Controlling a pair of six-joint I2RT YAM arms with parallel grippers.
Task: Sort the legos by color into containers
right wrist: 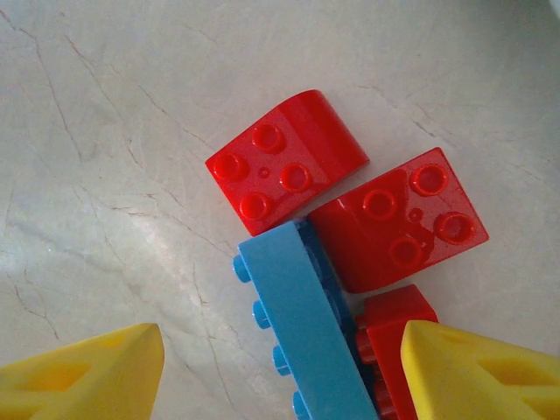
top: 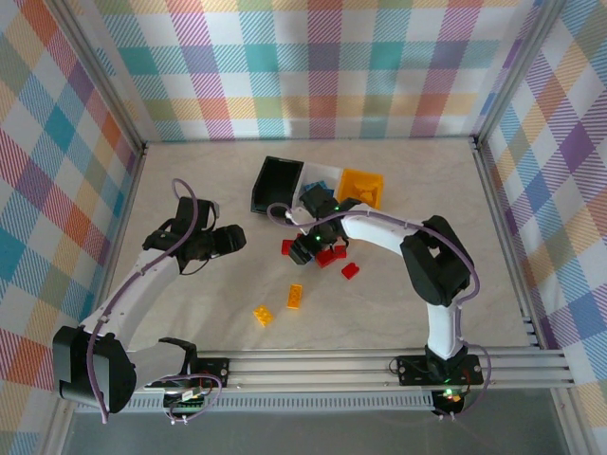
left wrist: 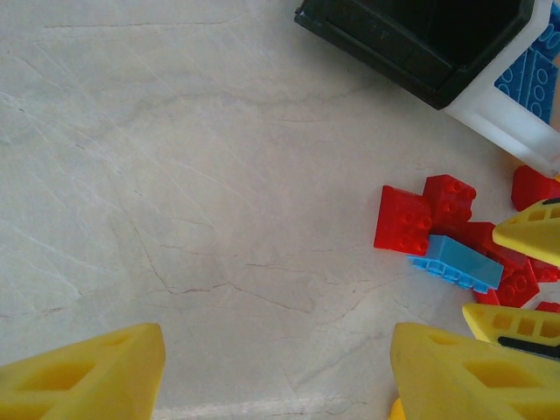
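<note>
The left jaws stand open: the two yellow fingers (left wrist: 87, 376) are wide apart with only bare worktop (left wrist: 219, 175) between them, and nothing is held. Ahead of these jaws and off to the side of their right finger lies a cluster of red bricks (left wrist: 424, 214) with a blue brick (left wrist: 455, 262) lying across it. Farther ahead on the same side stands the black bin (left wrist: 420, 44), with the white bin (left wrist: 507, 122) touching its far wall. More blue bricks (left wrist: 534, 74) lie inside the white bin. The right jaws are also open and set low over the cluster. Their fingers (right wrist: 79, 376) flank the blue brick, which runs lengthwise between them. Open worktop separates it from the left finger, so it is not gripped. The right finger overlaps a red brick (right wrist: 394, 337) that lies against the blue brick. Just ahead of the right jaws, two further red bricks, both with a curved (right wrist: 284, 162) end, touch each other and the far end of the blue brick. In the top view the three bins form a row beyond the right jaws, with the orange bin (top: 360, 182) last. Two orange bricks (top: 295, 296) lie apart behind the right jaws, toward the arm bases. Another red brick (top: 350, 270) lies just beside the right jaws.
</note>
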